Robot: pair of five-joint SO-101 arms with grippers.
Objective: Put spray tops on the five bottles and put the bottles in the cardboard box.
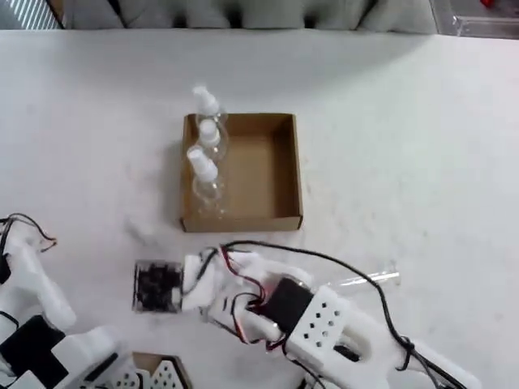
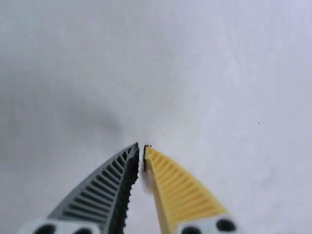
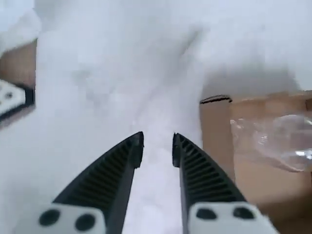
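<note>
Bottles (image 1: pixel 209 188) wearing spray tops (image 1: pixel 200 162) sit inside cardboard box (image 1: pixel 272 220).

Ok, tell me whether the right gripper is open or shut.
Open, narrowly. The right gripper shows a strip of white table between its two black fingers, and nothing is held between them.

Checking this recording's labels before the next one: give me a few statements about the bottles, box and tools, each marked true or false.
1. Three spray-topped bottles stand in a row along one wall of the cardboard box. True.
2. The left tool grips a bottle. False: it is shut on nothing, over the bare table.
3. The right tool is slightly open and empty. True.
4. The box holds five bottles. False: three.
5. The small clear container with dark contents sits inside the box. False: it is on the table, outside the box.
</note>
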